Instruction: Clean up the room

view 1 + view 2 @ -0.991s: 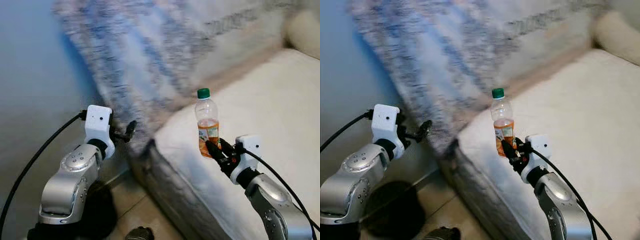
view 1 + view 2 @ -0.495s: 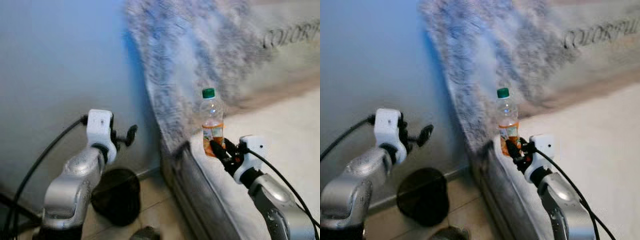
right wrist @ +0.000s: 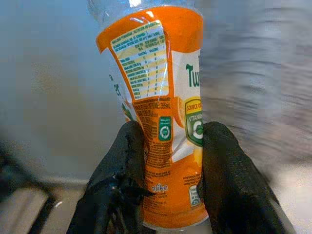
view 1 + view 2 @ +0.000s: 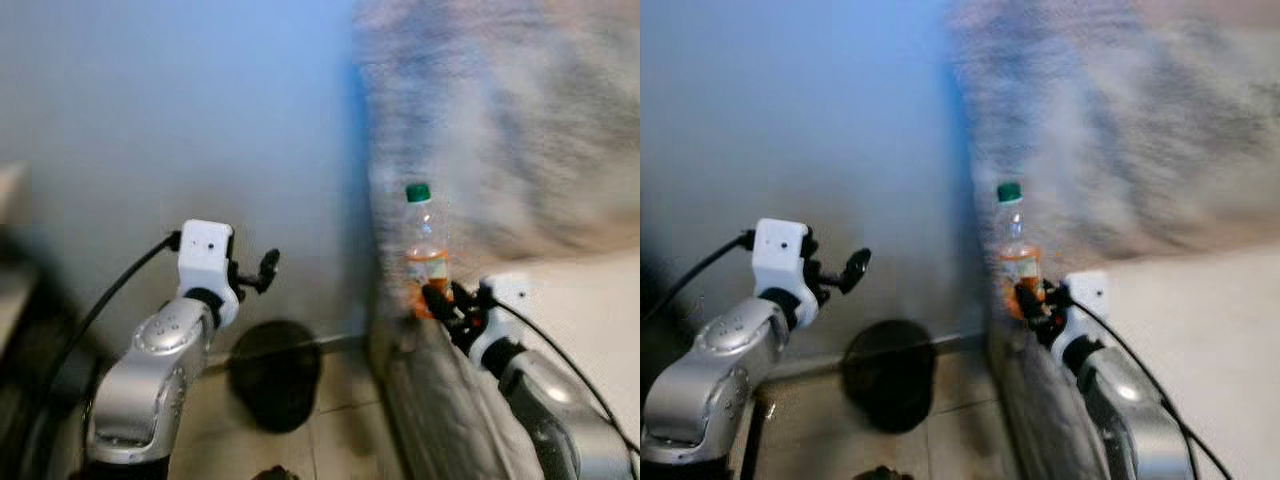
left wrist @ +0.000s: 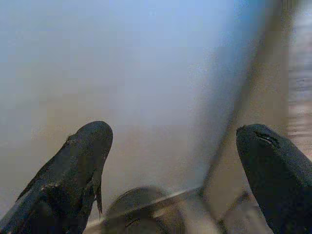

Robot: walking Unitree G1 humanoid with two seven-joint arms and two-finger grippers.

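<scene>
My right gripper is shut on a clear plastic bottle with a green cap and an orange label, held upright in front of the sofa's corner. In the right wrist view both black fingers squeeze the lower part of the bottle. My left gripper is raised on the left in front of the pale wall, open with nothing between its fingers. The picture is blurred by motion.
A sofa with a pale seat and a fluffy grey-blue blanket over its back stands on the right. A dark round object sits on the tiled floor by the wall. Dark furniture shows at the far left.
The whole view has swung left: the sofa has slid to the right, and the wall and floor now take up more of the picture. Both grippers keep their pose; the bottle stays held.
</scene>
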